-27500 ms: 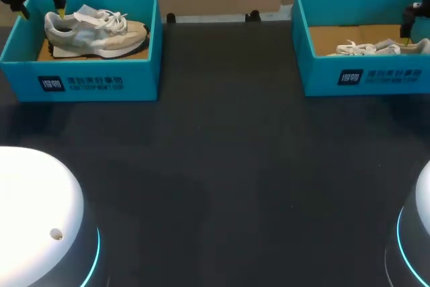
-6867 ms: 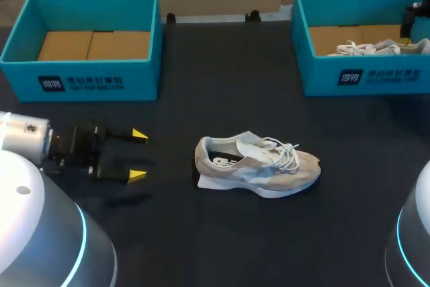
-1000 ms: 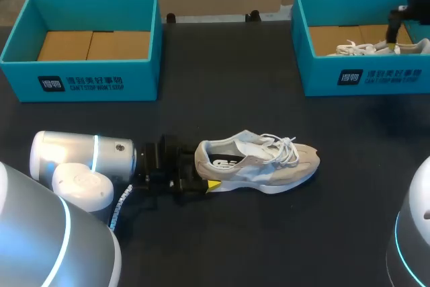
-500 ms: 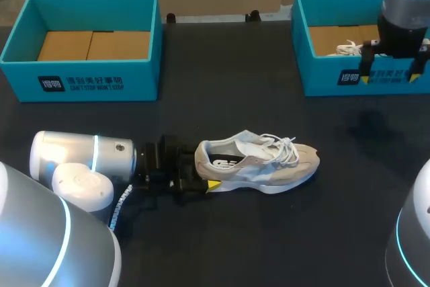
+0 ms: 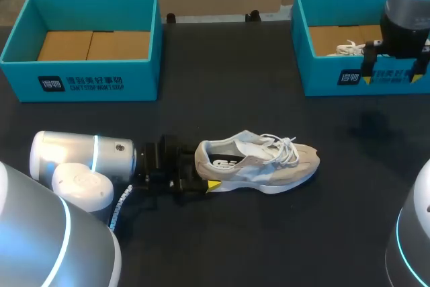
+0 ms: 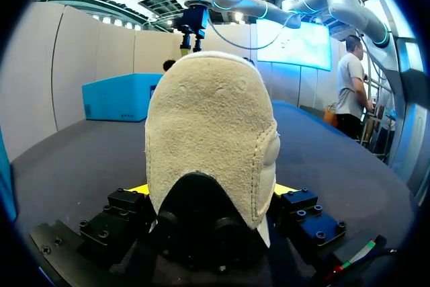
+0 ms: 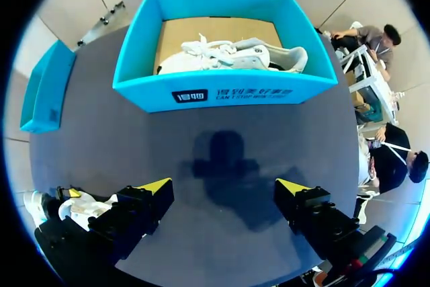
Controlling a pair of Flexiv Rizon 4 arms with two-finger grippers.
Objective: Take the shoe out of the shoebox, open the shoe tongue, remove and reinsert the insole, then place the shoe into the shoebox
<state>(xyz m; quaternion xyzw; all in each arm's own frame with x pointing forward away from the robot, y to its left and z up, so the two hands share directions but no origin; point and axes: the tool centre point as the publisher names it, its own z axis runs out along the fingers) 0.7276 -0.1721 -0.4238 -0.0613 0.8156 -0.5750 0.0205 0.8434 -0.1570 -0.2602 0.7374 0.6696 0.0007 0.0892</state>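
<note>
Though half-hidden from above, left fingers (image 6: 138, 189) grip shoe (image 6: 211, 132).

Dark table (image 5: 222, 85), matte black, in the head view. At its far right we note a teal box (image 5: 322, 72), open-topped, four upright walls, seen from above in the right wrist view (image 7: 134, 65). Dark label (image 5: 351, 77) on its front wall (image 7: 228, 94), also clear from the right wrist. Brown cardboard floor (image 5: 329, 37) inside (image 7: 181, 35). A second shoe (image 5: 354, 48), pale grey-white with loose white laces, lies lengthwise in this box near the front wall (image 7: 228, 55); we cannot tell whether it touches the wall. Soft shadow (image 7: 225, 166) on the table just before the box. Two small black knobs (image 5: 171, 17) (image 5: 253, 15) at the table's far edge, well apart.
</note>
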